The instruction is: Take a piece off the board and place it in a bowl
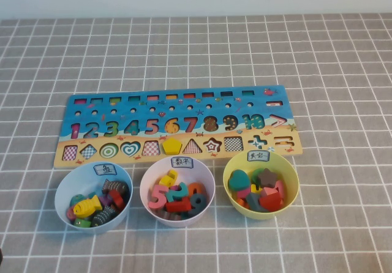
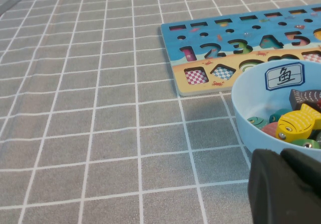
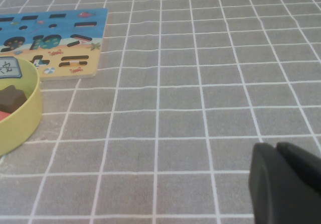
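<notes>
The yellow pentagon piece [image 1: 172, 145] sits in its slot in the tan strip of the blue number board [image 1: 177, 101]. The yellow-green bowl [image 1: 228, 178] stands in front of the board's right end, holding several shape blocks, with a white label tag [image 1: 258, 155] on its rim. It also shows in the right wrist view [image 3: 22, 118]. Neither arm shows in the high view. My left gripper [image 2: 281, 154] hovers low beside the light blue bowl [image 2: 243, 118], fingers together and empty. My right gripper [image 3: 275, 147] hovers over bare cloth to the right of the yellow-green bowl, fingers together and empty.
A pale pink bowl [image 1: 144, 190] with number pieces stands in the middle and a light blue bowl [image 1: 58, 199] with fish pieces at the left, both in front of the board. Grey checked cloth [image 1: 343, 71] covers the table.
</notes>
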`<state>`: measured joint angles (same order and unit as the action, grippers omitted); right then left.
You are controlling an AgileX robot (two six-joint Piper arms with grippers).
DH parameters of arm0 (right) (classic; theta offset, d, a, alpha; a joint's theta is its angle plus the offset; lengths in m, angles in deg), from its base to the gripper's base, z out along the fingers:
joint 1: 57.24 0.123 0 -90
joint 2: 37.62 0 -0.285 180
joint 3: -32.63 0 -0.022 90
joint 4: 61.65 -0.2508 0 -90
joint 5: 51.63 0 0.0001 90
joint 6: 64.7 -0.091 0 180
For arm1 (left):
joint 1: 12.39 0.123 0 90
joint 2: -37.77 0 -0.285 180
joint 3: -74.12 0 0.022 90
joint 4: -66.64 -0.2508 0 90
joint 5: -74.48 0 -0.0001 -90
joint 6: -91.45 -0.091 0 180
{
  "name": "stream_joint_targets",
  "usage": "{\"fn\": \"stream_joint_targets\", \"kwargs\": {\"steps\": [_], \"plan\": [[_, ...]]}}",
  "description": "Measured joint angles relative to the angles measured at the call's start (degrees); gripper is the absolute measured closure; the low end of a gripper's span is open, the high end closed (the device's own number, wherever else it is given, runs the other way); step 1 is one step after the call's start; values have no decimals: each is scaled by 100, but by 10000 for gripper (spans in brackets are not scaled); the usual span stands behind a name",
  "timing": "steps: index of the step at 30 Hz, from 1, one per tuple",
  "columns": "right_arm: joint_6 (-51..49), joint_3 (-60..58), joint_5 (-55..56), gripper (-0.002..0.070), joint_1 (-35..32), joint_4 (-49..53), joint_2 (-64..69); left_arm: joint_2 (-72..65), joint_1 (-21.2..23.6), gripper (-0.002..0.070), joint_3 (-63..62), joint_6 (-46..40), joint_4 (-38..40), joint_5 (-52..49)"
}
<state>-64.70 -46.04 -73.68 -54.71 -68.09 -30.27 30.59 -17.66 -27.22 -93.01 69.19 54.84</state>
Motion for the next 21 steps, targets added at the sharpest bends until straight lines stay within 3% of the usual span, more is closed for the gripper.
{"fn": "stream_joint_targets", "kwargs": {"steps": [9, 18, 21], "plan": [[0, 0, 0, 694, 0, 0, 0, 0, 0, 677, 0, 45, 227, 67], [0, 0, 0, 694, 0, 0, 0, 0, 0, 677, 0, 922, 2190, 1013], [0, 0, 0, 694, 0, 0, 0, 0, 0, 677, 0, 981, 2507, 1234]]}}
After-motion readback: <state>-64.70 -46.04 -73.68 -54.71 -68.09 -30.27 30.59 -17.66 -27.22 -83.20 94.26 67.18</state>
